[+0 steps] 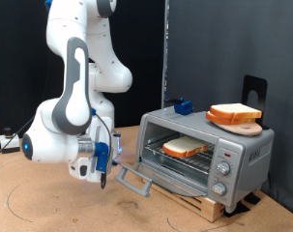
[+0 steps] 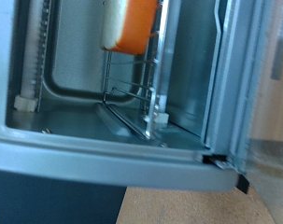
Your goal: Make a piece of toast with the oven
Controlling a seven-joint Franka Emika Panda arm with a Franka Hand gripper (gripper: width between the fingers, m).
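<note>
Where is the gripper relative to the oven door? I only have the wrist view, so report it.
Observer: The gripper hangs low beside the handle of the oven, at the exterior view's left. The door lies open. I cannot tell whether the gripper touches the handle.
Operator: Tell me what sits on top of the oven.
Observer: A round wooden board carrying two more bread slices, and a small blue object to the exterior view's left of it.
Operator: Confirm how the toast lies inside.
Observer: The piece of toast lies flat on the wire rack, wholly inside the oven.
</note>
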